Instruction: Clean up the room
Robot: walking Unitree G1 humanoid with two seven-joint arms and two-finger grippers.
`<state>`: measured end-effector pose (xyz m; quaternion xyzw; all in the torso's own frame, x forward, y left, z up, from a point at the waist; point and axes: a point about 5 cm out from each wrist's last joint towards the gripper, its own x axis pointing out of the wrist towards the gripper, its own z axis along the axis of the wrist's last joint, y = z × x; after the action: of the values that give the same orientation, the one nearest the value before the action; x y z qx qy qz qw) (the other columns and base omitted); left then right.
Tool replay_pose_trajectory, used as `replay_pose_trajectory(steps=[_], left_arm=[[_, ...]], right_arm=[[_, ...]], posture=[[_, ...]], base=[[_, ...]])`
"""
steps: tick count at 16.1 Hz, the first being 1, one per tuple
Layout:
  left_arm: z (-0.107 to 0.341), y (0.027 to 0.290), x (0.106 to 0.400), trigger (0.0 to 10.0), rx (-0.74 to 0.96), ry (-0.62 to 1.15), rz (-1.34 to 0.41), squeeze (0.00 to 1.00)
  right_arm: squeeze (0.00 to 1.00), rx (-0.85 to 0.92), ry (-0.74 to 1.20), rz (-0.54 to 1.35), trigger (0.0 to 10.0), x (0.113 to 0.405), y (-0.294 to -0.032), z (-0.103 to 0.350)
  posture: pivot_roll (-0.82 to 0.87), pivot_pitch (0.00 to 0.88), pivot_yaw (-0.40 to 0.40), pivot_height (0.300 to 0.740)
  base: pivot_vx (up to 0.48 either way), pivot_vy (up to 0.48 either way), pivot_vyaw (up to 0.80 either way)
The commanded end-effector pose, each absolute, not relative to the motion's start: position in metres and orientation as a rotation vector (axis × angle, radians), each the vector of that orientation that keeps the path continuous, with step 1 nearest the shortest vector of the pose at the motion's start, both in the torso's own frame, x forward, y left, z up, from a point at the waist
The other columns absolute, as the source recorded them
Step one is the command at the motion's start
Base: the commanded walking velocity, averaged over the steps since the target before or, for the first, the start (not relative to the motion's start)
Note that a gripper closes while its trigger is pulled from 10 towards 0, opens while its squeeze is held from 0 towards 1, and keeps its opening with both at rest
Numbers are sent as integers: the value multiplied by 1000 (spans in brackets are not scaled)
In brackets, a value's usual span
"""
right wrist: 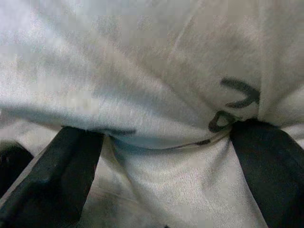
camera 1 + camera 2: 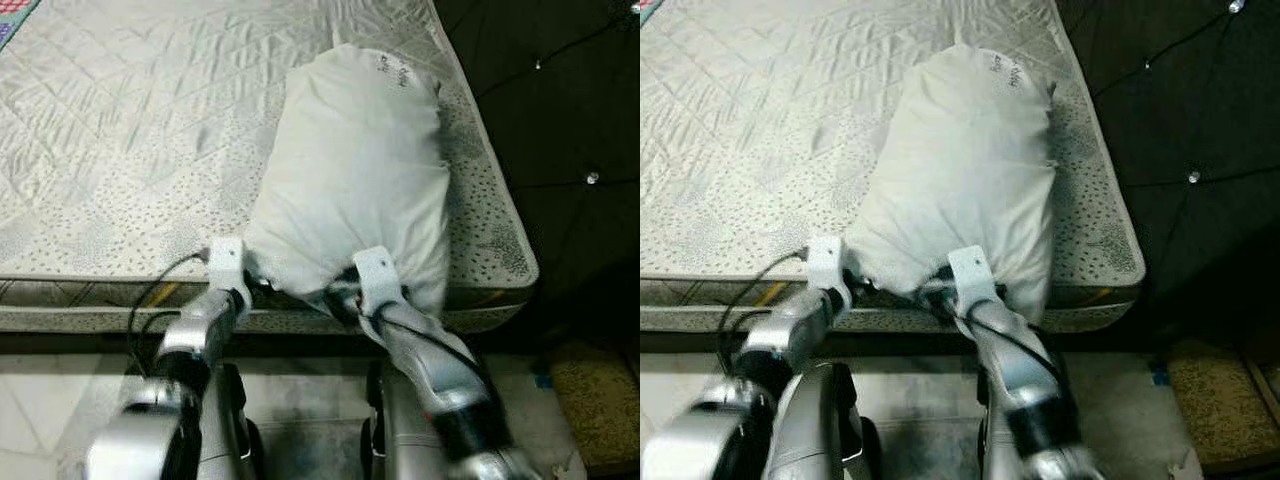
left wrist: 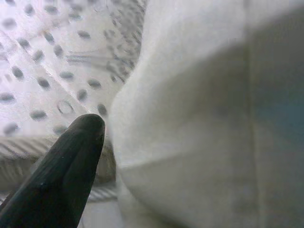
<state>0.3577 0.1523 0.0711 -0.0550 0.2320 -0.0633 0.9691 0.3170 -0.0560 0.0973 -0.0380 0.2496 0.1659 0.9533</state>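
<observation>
White pillow lying lengthwise on bare quilted mattress, near the right-hand edge, near end overhanging the front edge of the bed toward the robot. Some dark lettering near the far end, too small to read.

Right claw at the pillow's near end, two black fingers spread either side of a bunched fold of fabric and pressing into it — clamped on the pillow's hem, by the look of the pinched creases. Left claw tucked against the pillow's near left corner; one black fingertip visible beside the cloth, second finger hidden, so cannot tell whether apart or together.

Judged light, soft and floppy: likely to sag and fold in the middle if lifted by one end alone. Cotton-like cover, not slippery, nothing fragile. Fabric alone probably gives a weak hold; filling may slide inside the case. Better hold likely at both near corners, each claw biting deep into stuffing as well as cover, or one claw at each long side toward the middle, to keep the pillow level. Dark tufted headboard just beside the mattress on the right; pale tiled floor below.
</observation>
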Motion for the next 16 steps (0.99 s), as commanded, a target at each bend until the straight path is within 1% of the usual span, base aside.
replay_pose_trajectory(steps=[1, 2, 4, 5, 8, 11, 13, 16], left_arm=[[99, 167, 374, 10000, -119, 348, -59, 0], [106, 175, 378, 10000, -124, 340, -28, 0], [112, 182, 382, 10000, -128, 331, -2, 0], [119, 190, 386, 10000, -112, 328, 27, 0], [126, 193, 389, 10000, -109, 333, 45, 0], [133, 185, 394, 10000, -132, 337, 22, 0], [138, 176, 397, 10000, -144, 325, -3, 0], [138, 173, 398, 10000, -139, 322, -9, 0]], right_arm=[[0, -34, 491, 317, 10000, 322, -49, 98], [0, -24, 462, 308, 10000, 329, -40, 103], [0, 8, 446, 301, 10000, 333, -31, 107], [0, 27, 401, 287, 10000, 341, -21, 115], [0, 15, 357, 253, 10000, 352, -17, 125], [0, -21, 303, 172, 10000, 368, -30, 136], [0, -58, 252, 98, 10000, 381, -47, 147], [0, -83, 225, 41, 10000, 390, -59, 155]], posture=[[-154, 220, -11, 582], [-156, 220, -13, 582], [-154, 219, -16, 582], [-151, 219, -17, 582], [-151, 221, -18, 582], [-148, 221, -18, 582], [-148, 222, -16, 582], [-143, 224, -14, 582]], base=[[0, 0, 0], [0, 0, 0], [0, 0, 0], [0, 0, 0], [0, 0, 0], [0, 0, 0], [0, 0, 0], [0, 0, 0]])
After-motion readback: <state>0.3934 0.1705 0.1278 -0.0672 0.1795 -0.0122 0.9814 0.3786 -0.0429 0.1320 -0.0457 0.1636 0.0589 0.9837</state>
